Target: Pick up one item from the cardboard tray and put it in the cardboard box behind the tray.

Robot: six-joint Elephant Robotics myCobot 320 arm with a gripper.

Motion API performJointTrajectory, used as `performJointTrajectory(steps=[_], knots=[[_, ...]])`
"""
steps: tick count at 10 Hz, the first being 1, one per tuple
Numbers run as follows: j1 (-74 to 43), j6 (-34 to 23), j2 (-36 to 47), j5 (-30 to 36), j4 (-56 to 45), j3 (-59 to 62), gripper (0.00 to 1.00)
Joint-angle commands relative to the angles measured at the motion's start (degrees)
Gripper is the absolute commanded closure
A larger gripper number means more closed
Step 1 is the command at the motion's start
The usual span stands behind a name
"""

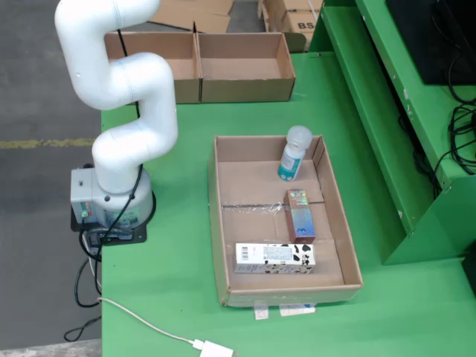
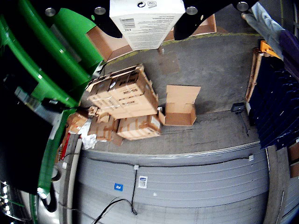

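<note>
The gripper (image 2: 147,18) shows only in the riding view, at the top edge, its two dark fingers (image 2: 100,18) clamped on either side of a white carton (image 2: 147,21) with a barcode label; the carton hangs between them, well above a grey floor. Below it in that view lie a heap of flattened and stacked boxes (image 2: 124,100) and one open empty box (image 2: 180,107) to their right, with green frame (image 2: 51,60) on the left and a dark blue rack (image 2: 275,98) on the right. In the still view the gripper is out of frame: the white arm (image 1: 123,89) rises from its base (image 1: 111,201) at the left edge of the green worktop (image 1: 178,245) and bends up past the top edge. The tray (image 1: 217,223) sits right of the base, holding three things: a clear bottle (image 1: 292,155) with a teal label at the far end, leaning toward the right wall; a small brown box (image 1: 300,216) in the middle right; and a long white box (image 1: 275,257) with black patches lying across the near end, just beside the brown one. Behind the tray, at the far edge of the worktop, stand two open cardboard boxes, left (image 1: 152,63) and right (image 1: 245,67), side by side and touching; both look empty. A white cable (image 1: 141,320) runs along the near left.
</note>
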Motion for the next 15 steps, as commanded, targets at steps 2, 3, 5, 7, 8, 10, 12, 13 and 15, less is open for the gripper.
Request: performJointTrajectory(steps=[2, 3, 5, 7, 8, 10, 12, 13, 15], knots=[[6.3, 4.3, -0.4, 2.9, -5.4, 1.0, 1.0], [6.3, 4.3, -0.4, 2.9, -5.4, 1.0, 1.0], [9.2, 5.2, -1.0, 4.0, -6.6, 1.0, 1.0], [11.7, 7.0, -0.9, 5.8, -9.2, 1.0, 1.0], [11.7, 7.0, -0.9, 5.8, -9.2, 1.0, 1.0], [12.2, 7.8, -2.0, 7.3, -10.7, 1.0, 1.0], [8.1, 5.4, -5.9, 9.1, -8.6, 1.0, 1.0], [6.1, 4.1, -7.6, 9.6, -6.9, 1.0, 1.0], [1.7, 0.5, -13.0, 11.2, -0.9, 1.0, 1.0]])
